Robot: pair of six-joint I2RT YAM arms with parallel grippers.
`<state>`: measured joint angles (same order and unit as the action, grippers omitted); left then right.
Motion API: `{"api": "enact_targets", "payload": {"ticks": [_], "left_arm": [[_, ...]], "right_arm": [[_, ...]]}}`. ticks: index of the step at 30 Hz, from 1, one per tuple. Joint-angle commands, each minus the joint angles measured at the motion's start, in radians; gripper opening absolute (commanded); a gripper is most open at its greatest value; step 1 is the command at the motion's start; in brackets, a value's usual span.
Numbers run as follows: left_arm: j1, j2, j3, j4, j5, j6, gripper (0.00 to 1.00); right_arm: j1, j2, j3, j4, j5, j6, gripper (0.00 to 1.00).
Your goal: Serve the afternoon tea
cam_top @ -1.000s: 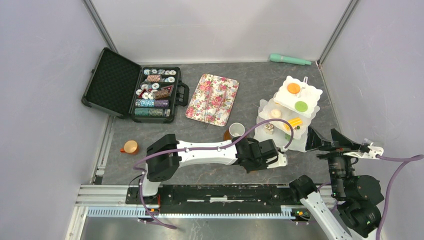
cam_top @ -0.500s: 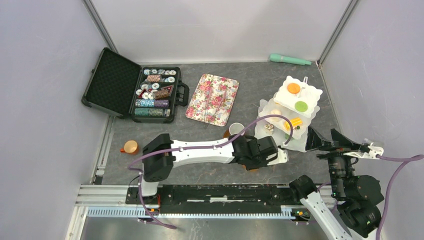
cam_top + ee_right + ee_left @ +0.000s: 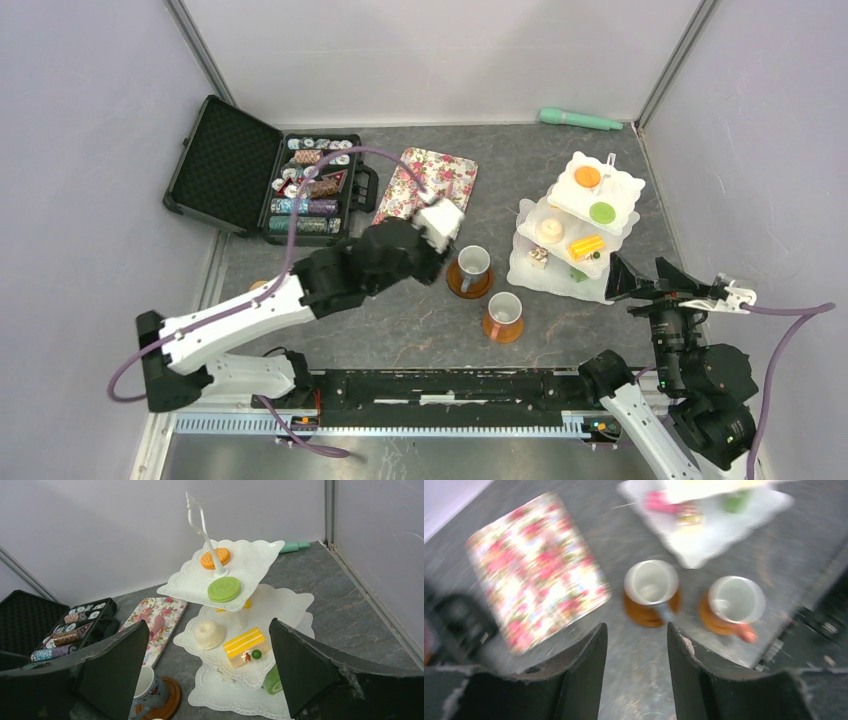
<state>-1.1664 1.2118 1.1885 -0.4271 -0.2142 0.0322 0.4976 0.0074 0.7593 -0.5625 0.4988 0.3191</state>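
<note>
- Mugs (image 3: 472, 262), two of them, each sit on a brown saucer (image 3: 455, 283) just left of the three-tier stand (image 3: 292, 602); the nearer one (image 3: 504, 310) is toward the arms; pastries (image 3: 215, 558) fill the stand's tiers at the table's right edge
- Bare grey table (image 3: 400, 320) lies in front of and left of the mugs; floral tray (image 3: 445, 175) just behind; poker-chip case (image 3: 225, 165) far left; teal stick (image 3: 580, 119) against the back wall (image 3: 440, 60)
- Left gripper (image 3: 636, 635): jaws apart, empty, above the table by the tray's corner; right gripper (image 3: 645, 275): spread wide, empty, beside the stand
- A second ago the left arm stretched over the nearer saucer; it has since swung back, uncovering that mug
</note>
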Motion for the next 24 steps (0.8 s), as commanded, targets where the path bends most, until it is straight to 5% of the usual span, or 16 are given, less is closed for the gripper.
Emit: {"api": "enact_targets", "payload": {"ticks": [1, 5, 9, 15, 18, 24], "left_arm": [[0.174, -0.109, -0.127, -0.033, -0.385, -0.334, 0.53], [0.407, -0.166, -0.233, -0.217, -0.497, -0.602, 0.51], [0.528, -0.226, -0.372, -0.282, -0.593, -0.854, 0.54], [0.745, -0.266, -0.571, -0.152, -0.382, -1.070, 0.51], [0.843, -0.190, -0.606, -0.108, -0.246, -1.122, 0.43], [0.919, -0.030, -0.595, -0.097, -0.115, -1.185, 0.12]], "right_arm": [[0.007, -0.158, -0.018, 0.027, 0.001, 0.011, 0.98], [0.007, -0.158, -0.032, 0.035, -0.003, 0.020, 0.98], [0.007, -0.156, -0.038, 0.036, -0.014, 0.031, 0.98], [0.007, -0.149, -0.040, 0.033, -0.026, 0.044, 0.98], [0.007, -0.147, -0.040, 0.030, -0.028, 0.047, 0.98], [0.007, -0.154, -0.038, 0.020, -0.024, 0.052, 0.98]]}}
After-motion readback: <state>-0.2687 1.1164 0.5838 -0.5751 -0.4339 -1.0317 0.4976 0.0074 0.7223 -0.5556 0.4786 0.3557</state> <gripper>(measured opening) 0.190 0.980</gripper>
